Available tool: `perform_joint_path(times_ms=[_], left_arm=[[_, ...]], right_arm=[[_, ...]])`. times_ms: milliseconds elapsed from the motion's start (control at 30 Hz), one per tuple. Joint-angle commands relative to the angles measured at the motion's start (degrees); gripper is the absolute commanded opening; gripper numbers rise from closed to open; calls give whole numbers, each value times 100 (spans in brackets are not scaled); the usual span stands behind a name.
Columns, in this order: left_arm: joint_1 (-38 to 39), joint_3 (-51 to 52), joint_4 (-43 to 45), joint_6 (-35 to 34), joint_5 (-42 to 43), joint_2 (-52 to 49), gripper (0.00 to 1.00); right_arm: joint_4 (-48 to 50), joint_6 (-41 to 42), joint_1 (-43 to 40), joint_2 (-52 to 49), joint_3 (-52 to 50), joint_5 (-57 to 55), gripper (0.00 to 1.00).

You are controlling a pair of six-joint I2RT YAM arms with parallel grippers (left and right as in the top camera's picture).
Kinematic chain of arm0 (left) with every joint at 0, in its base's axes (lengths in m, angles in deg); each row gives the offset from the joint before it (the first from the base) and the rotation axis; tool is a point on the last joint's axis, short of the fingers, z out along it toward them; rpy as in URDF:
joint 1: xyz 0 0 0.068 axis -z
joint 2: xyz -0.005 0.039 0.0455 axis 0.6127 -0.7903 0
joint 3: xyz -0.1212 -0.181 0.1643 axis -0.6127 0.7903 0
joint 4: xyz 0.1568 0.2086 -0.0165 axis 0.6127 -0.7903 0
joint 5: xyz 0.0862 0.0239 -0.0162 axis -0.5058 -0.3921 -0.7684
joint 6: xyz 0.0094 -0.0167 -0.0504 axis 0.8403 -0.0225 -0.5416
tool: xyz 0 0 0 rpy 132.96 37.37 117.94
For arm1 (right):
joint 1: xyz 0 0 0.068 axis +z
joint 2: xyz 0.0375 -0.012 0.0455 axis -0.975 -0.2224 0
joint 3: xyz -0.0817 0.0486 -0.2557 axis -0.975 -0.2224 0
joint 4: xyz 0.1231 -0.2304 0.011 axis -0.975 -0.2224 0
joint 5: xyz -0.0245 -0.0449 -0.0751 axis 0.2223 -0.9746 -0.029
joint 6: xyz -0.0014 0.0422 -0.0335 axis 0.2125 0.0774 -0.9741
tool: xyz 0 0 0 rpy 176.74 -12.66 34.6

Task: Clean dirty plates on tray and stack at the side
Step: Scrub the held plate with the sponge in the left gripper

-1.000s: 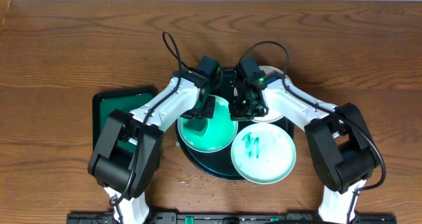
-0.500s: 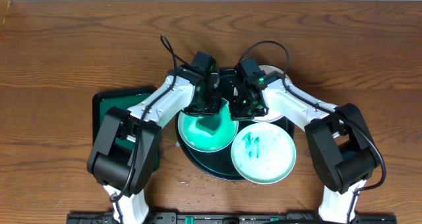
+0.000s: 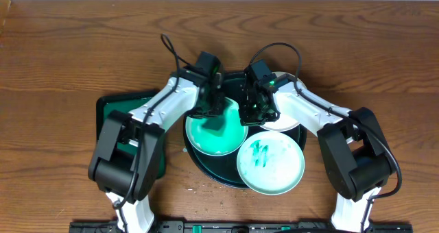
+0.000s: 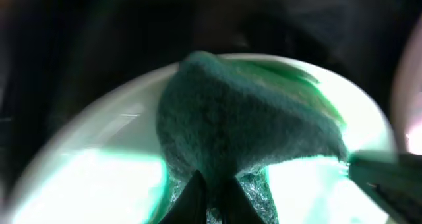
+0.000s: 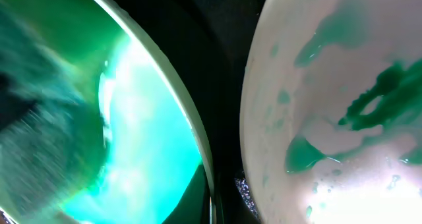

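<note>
on the tray (image 3: 206, 171), the left jaws clamp a sponge (image 4: 244, 132) against 1 green plate (image 3: 204, 142); the right jaws sit together by its rim. hard scrubbing could skid that plate into its smeared neighbour (image 3: 271, 161).

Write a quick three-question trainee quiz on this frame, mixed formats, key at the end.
1. True or false: the left gripper is shut on the sponge.
2. How many plates show in the overhead view?
3. The sponge rests on: A) the green-tinted plate; B) the scribbled plate; C) the bare table.

Key: 1 true; 2 three; 3 A.
</note>
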Motion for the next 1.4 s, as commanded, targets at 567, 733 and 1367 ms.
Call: perform_joint_path(times_ms=[567,733,1367], left_arm=[[-216,50,-382,116,-1556,262,7],[195,57,-304,66,-1117,149,7],[339,59,579,-50,-9,111,7]], right_arm=[[-247,-122,-50,-105,-76,-437,1],[-332,-122,-50,-105,-76,-437,1],[-400,-125,-50,-105,-76,-437,1]])
